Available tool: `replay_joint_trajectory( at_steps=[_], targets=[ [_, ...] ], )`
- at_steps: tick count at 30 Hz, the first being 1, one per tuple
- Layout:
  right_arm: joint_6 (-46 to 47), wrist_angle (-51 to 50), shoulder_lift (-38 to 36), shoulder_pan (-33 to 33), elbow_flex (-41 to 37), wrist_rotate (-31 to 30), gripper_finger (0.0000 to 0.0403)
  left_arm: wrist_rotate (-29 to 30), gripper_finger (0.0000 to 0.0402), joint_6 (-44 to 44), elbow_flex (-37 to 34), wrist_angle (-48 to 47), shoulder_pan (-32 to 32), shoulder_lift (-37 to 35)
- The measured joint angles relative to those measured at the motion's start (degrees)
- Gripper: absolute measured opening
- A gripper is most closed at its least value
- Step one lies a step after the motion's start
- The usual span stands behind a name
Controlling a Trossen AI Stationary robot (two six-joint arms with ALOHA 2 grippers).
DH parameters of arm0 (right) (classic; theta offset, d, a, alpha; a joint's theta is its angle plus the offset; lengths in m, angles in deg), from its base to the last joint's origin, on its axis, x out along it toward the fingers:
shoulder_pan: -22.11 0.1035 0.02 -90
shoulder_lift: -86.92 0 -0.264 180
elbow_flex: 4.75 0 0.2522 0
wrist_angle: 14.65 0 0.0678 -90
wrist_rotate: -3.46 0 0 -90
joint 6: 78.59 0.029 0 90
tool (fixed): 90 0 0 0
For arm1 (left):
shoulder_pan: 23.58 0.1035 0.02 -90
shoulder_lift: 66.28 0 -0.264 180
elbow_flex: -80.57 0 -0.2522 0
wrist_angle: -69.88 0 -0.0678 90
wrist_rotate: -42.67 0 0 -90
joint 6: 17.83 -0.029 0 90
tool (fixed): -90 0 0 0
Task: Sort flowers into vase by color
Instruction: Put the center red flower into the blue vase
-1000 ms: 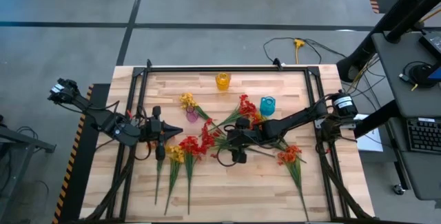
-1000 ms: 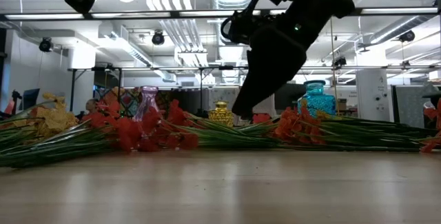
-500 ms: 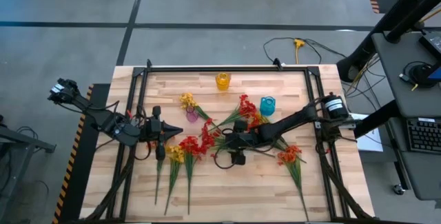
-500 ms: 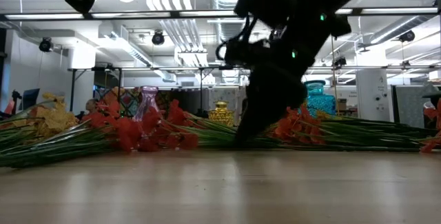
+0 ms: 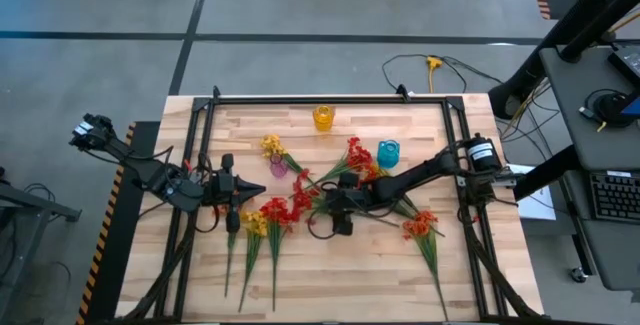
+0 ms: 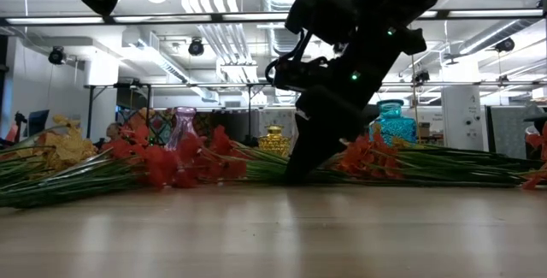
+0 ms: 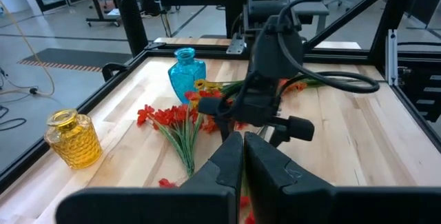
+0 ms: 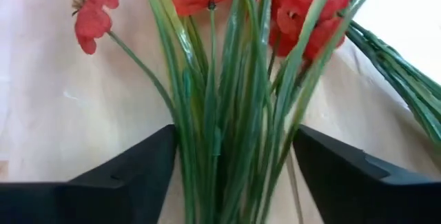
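We see a red flower spray (image 8: 227,79) lying on the wooden table (image 5: 350,275) near its middle, its green stems passing between the fingers (image 8: 131,169) of our right gripper (image 5: 322,202). Those fingers are spread wide on either side of the stem bundle, low over the tabletop, and we cannot tell whether they touch the stems. From table height, the right arm slants down into the row of flowers.

More sprays lie around it: a red and yellow bunch (image 5: 262,220) toward the table's left, an orange-red spray (image 5: 420,227) toward the right, and a yellow spray (image 5: 271,146) beside a small purple vase (image 5: 279,167). A blue vase (image 5: 388,152) stands just behind the right arm, and a yellow vase (image 5: 323,117) stands near the far edge.

Our left gripper (image 5: 255,191) waits above the left side of the table, its fingers (image 7: 234,165) pressed together and holding nothing.
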Motion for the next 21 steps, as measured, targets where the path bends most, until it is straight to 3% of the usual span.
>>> replay_joint_trajectory(
  at_steps=[14,18,21],
  targets=[
    [0.3,0.0,0.1,-0.3,0.0,1.6,0.0062,0.0,0.0000,0.0,0.0,0.3,0.0,0.0],
    [0.9,-0.1,-0.5,-0.2,0.0,2.0,0.0023,0.0,0.0000,0.0,0.0,0.4,0.0,0.0],
    [1.5,-0.6,-2.4,-0.2,0.0,2.1,0.0017,0.0,0.0000,0.0,0.0,0.5,0.0,0.0]
  ],
)
